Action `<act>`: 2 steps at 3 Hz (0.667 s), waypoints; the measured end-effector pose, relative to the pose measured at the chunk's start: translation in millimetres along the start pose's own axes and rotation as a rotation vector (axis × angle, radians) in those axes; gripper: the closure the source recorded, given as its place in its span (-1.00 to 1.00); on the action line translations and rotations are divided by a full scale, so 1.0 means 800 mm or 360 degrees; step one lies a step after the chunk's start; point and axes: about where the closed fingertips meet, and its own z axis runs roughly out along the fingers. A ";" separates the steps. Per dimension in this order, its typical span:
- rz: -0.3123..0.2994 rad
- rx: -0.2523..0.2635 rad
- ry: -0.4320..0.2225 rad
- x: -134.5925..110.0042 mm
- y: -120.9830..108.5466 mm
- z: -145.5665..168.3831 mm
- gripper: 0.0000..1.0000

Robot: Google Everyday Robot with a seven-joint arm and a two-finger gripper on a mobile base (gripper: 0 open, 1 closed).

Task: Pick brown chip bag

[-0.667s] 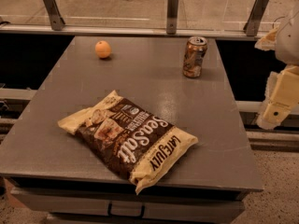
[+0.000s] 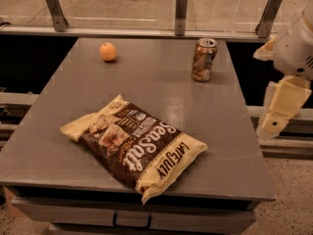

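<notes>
– Brown chip bag [image 2: 134,146]: where is it seen?
– It is laid flat on the grey table [image 2: 146,82], near the front edge, with the printed side up. Nothing is stacked on it or pressed against it, so a way down from above is left free.
– Which way is it pointed?
– Its long axis is set on a slant, from the back left to the front right. One cream end is turned to the back left. The end printed "LATE JULY" is turned to the front right.
– What else is shown?
– An orange [image 2: 108,51] and a drink can [image 2: 204,59] are placed at the back, well apart from it.
– And the gripper [image 2: 281,106]?
– It is held off the table's right edge, well apart from the bag. It is open. The reach toward the bag is judged just begun.
</notes>
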 end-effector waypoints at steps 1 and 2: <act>-0.0053 -0.0164 -0.0121 -0.051 0.026 0.055 -1.00; -0.0081 -0.0367 -0.0237 -0.112 0.067 0.111 -1.00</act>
